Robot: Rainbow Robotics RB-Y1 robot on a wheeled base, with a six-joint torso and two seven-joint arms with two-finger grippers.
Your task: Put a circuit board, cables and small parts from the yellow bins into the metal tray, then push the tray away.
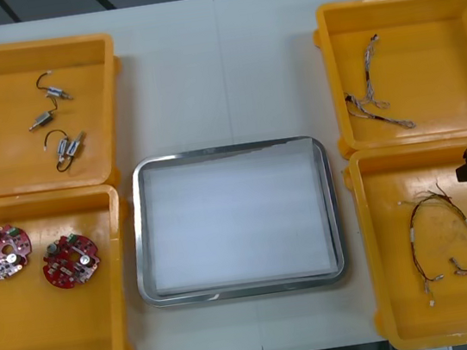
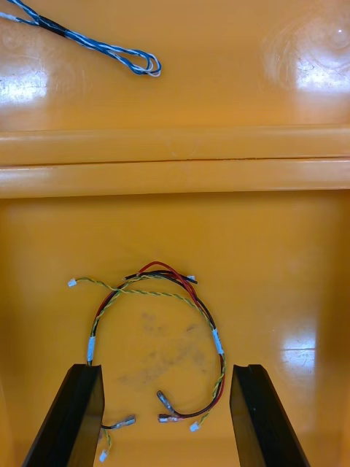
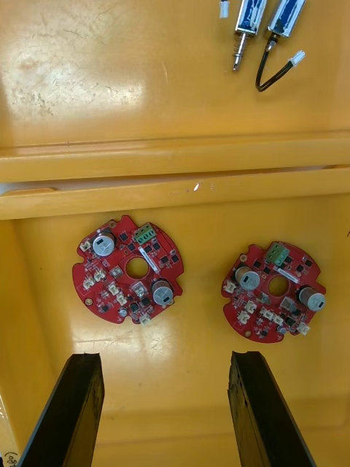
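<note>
The metal tray (image 1: 141,240) holds nothing yet, so the first pick seems in hand; the left pincer (image 3: 164,357) hangs released over a yellow bin (image 3: 189,398), two round red circuit boards (image 3: 128,279) just beyond its fingers; the right pincer (image 2: 168,368), also released, straddles the red and yellow cable (image 2: 216,337); next, I judge, one pincer must descend and close squarely

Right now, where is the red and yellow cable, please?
Front view: the red and yellow cable lies in the near right yellow bin, beside the metal tray, under the right gripper.
</note>
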